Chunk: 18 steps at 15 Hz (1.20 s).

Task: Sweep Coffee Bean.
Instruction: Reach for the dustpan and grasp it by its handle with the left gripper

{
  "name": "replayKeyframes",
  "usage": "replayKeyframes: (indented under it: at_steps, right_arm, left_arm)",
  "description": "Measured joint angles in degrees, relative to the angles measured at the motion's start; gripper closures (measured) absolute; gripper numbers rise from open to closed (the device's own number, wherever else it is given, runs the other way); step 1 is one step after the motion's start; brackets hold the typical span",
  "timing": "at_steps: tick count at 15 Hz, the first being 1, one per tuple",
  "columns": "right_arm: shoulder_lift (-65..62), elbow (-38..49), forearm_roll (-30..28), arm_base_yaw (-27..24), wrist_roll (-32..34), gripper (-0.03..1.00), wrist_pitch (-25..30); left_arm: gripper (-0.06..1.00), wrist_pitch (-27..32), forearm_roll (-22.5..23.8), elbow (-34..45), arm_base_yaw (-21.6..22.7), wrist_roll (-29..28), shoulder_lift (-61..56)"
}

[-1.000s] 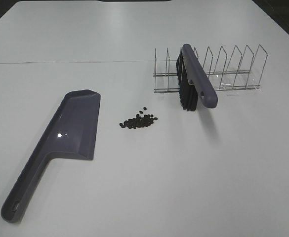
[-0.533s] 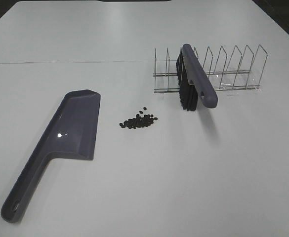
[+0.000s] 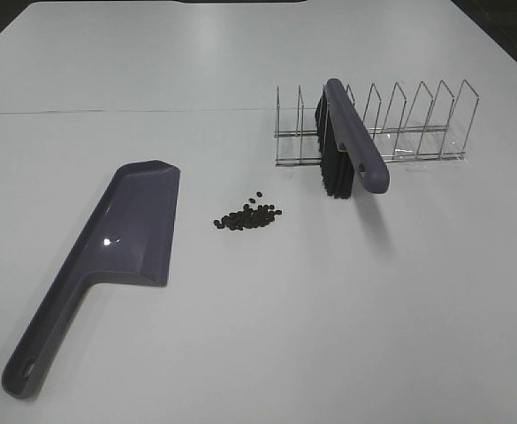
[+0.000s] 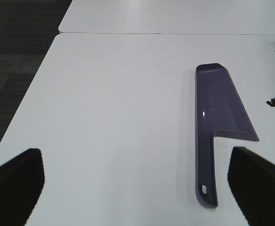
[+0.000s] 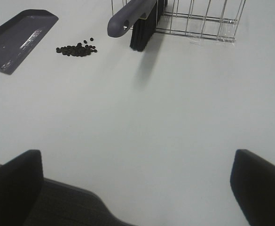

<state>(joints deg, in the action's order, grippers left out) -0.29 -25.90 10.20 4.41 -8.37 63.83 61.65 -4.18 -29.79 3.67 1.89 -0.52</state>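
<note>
The coffee beans (image 3: pixel 248 216), a small heap of tiny dark brown-black ovals with a few strays at its far edge, lie near the middle of the white worktop (image 3: pixel 329 309), exactly as in the frames half a second and a second ago. Nothing else in the high view has shifted either.

At the heap's 9 o'clock, well apart, lies the flat grey-purple plastic dustpan (image 3: pixel 125 234). Its long straight side faces the beans and its handle runs off toward 7 o'clock. Bare worktop separates the two.

At about 2 o'clock from the beans stands the grey-purple-handled brush with black bristles (image 3: pixel 351 141). It is lodged in a slot near the 9 o'clock end of the thin wire dish rack (image 3: pixel 417 124), bristles down and handle end jutting toward 5 o'clock.

The left jaws and the right jaws are both spread wide, gripping nothing. Only dark finger ends show at the corners of each wrist view, above bare worktop and away from beans, pan and brush.
</note>
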Motion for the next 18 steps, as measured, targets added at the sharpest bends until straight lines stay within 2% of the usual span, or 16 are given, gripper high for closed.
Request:
replayKeyframes:
  at_steps: [18]
  right_arm:
    - [0.00,0.00,0.00,0.00,0.00,-0.02,0.00]
  left_arm:
    - [-0.05,0.00,0.00,0.00,0.00,0.00,0.00]
